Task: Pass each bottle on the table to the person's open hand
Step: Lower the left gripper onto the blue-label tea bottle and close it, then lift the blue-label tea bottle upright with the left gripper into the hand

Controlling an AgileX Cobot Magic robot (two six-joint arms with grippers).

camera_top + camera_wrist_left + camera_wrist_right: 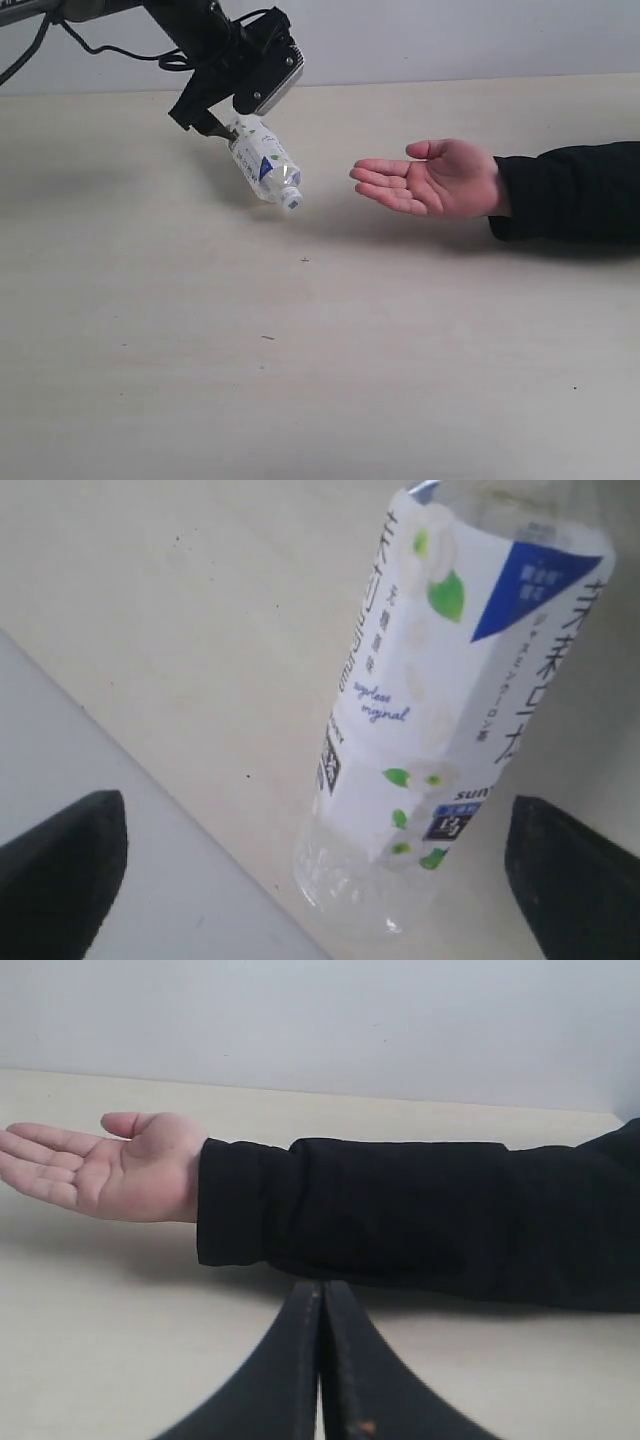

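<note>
Left pincer (228, 125) open above bottle (265, 165). Bottle's long axis flat, cap pointing twd open hand (432, 178), on table (300, 380). Right pincer (321, 1360) closed, empty.

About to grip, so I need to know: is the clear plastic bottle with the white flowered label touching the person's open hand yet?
Apart. The exterior view shows bare table between the clear plastic bottle with the white flowered label, lying under the open left gripper, and the open hand's fingertips.

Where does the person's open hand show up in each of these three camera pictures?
Exterior view: the open hand is right of centre, palm up, above the table.
Left wrist view: not in it; only the bottle shows.
Right wrist view: at the left edge.
Shared landmark: the black sleeve.
</note>
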